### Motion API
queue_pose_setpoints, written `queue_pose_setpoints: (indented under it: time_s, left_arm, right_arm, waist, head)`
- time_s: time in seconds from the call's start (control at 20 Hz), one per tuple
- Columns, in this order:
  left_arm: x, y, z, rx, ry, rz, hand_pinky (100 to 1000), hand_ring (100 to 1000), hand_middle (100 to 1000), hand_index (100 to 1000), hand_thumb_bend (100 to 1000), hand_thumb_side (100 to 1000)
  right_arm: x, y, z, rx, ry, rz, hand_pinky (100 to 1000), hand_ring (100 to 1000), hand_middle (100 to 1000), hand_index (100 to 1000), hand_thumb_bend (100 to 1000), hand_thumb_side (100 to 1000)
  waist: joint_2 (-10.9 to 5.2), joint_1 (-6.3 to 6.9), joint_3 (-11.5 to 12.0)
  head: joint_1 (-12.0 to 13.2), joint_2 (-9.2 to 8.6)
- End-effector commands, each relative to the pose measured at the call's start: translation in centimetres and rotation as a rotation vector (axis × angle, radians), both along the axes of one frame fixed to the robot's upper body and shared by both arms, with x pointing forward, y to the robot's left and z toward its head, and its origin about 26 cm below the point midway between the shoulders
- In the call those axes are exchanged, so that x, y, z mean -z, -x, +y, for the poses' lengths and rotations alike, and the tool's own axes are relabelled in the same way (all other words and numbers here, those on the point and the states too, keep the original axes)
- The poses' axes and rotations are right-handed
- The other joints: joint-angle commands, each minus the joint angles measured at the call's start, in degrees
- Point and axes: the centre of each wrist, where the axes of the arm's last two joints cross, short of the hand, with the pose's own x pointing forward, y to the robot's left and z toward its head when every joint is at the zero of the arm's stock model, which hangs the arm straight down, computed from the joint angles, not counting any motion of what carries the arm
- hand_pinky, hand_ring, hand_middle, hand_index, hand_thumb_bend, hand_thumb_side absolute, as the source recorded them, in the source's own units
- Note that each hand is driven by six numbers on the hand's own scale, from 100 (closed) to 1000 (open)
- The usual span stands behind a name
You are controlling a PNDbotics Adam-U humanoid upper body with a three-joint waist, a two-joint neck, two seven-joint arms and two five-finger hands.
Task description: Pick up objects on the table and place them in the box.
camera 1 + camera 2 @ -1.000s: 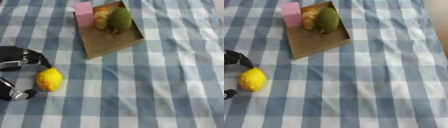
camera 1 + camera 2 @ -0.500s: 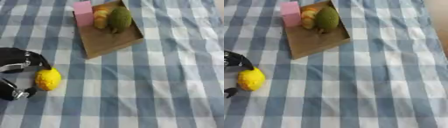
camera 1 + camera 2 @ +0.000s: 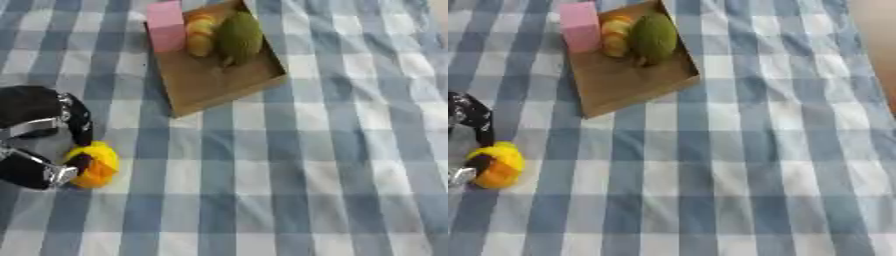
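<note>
The box (image 3: 219,80), a shallow brown cardboard tray, lies askew at the far side of the table (image 3: 332,165), which is covered in a blue-and-white checked cloth. Inside the box, at its far end, stand a pink block (image 3: 165,26), a yellow-orange fruit (image 3: 200,36) just beside it, and a green oval fruit (image 3: 239,36) touching that one. Well apart from the box, toward the near left, the left hand (image 3: 39,135) is black with silver joints, and its fingers (image 3: 79,120) are curled round a yellow fruit (image 3: 96,164), pinching it between fingers and thumb on the cloth.
</note>
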Motion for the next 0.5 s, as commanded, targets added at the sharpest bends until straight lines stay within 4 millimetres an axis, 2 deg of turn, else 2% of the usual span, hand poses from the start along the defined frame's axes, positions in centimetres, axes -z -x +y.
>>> queue_pose_setpoints:
  time_s: [0.05,0.25,0.5]
  left_arm:
    - [-1.7,0.4,0.2,0.009,0.041,-0.100,743,599,450,514,100,262]
    - [-3.5,0.5,-0.1,0.036,0.117,-0.191,741,594,445,511,100,281]
    - [-6.6,0.8,-1.7,0.093,0.209,-0.263,733,591,436,503,100,296]
  right_arm:
    - [-0.7,0.6,-0.1,-0.004,-0.001,-0.030,683,686,745,830,100,420]
    - [-0.8,0.6,-0.2,-0.009,-0.001,-0.036,688,691,749,832,100,413]
    - [-0.8,0.6,-0.1,-0.017,0.000,-0.039,689,691,749,832,100,393]
  waist:
    - [-1.46,0.16,0.1]
    - [-1.79,0.26,0.2]
    - [-2.06,0.48,0.0]
  head:
    - [-0.2,0.14]
    - [-0.6,0.39]
    - [-0.7,0.35]
